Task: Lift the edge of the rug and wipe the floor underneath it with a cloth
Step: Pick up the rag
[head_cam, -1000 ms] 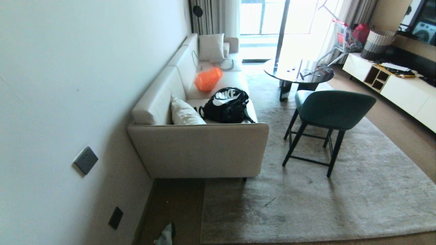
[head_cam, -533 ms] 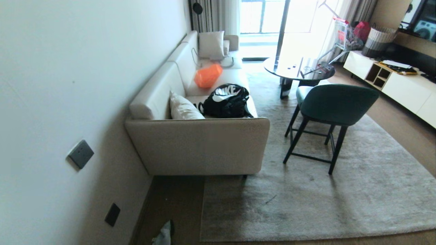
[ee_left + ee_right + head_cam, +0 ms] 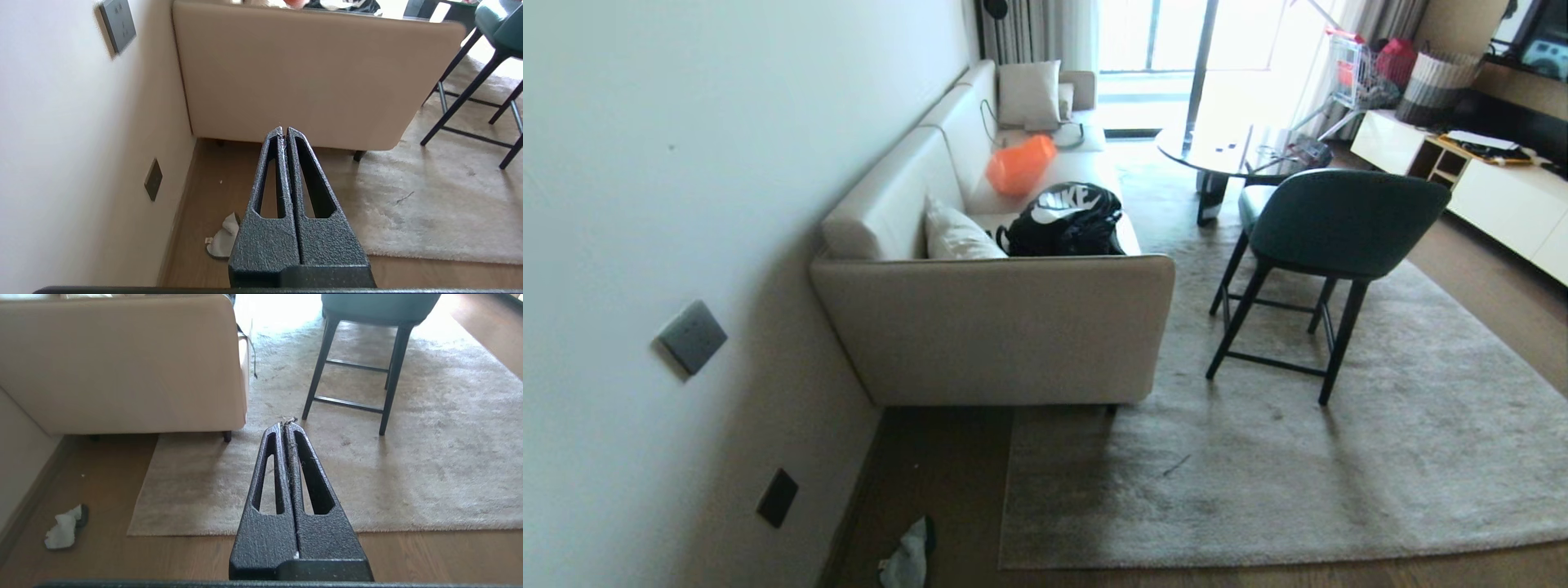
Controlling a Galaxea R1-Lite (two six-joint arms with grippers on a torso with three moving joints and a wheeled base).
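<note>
Setup stage: nothing grasped yet, rug not lifted. Left end effector (image 3: 284, 131) and right end effector (image 3: 287, 425) were both closed and empty, held up off the floor (image 3: 939, 482), neither visible in head view. The cloth (image 3: 907, 559) lay crumpled on bare planks near the wall skirting, just beside the rug edge (image 3: 1005, 563) w/ its square corner, not touching it; in left wrist view the cloth (image 3: 224, 239) showed partly behind the fingers. Rug lay flat.

Next move, likely: get low, open one end effector, pick up cloth; other one pinches the corner and lifts. Left side looked closer to the cloth and to the rug corner (image 3: 137, 531).

Around: beige sofa (image 3: 996, 327) stood close behind the corner, its foot near the rug border, so reach room btwn wall and sofa was tight. Green chair (image 3: 1331, 229) stood on the rug, well apart from the corner; its weight may limit how far the rug lifts.
</note>
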